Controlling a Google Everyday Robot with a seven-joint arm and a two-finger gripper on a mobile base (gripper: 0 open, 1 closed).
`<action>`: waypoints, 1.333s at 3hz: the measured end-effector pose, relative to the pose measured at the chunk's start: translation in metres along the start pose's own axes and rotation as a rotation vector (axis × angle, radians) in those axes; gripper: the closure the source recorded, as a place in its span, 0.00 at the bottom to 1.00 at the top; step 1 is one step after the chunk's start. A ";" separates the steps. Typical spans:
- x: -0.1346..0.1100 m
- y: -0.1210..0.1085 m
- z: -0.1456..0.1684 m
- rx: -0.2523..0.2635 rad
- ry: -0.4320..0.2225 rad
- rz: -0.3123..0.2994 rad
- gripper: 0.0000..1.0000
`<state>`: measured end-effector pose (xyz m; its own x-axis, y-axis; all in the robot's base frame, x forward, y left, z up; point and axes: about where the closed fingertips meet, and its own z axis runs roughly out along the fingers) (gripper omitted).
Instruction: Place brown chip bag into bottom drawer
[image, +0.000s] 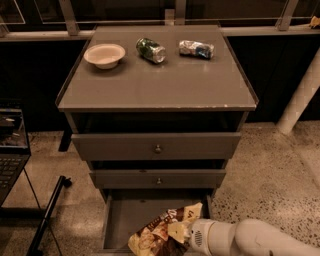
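The tool (193, 235) sits below the bench's front edge, toward its right corner, and its grasping end is shut on the brown chip bag (162, 232). The bag lies directly left of the tool, over the front right of the open bottom drawer (127, 215). Its long axis slants down-left across the drawer's front rim.

Pincer (189, 234), brown chip bag (159, 236) crowd bottom drawer (125, 215) front.

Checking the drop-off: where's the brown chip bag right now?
In the camera view, the brown chip bag is over the front of the open bottom drawer, the gripper at its right end.
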<state>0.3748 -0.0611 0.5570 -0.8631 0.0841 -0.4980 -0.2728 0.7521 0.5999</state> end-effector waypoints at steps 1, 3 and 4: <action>0.016 -0.013 0.029 -0.043 0.057 0.051 1.00; 0.018 -0.017 0.051 -0.062 0.093 0.068 1.00; 0.021 -0.044 0.058 -0.036 0.058 0.109 1.00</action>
<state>0.3933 -0.0545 0.4835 -0.9111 0.1253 -0.3926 -0.1907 0.7165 0.6710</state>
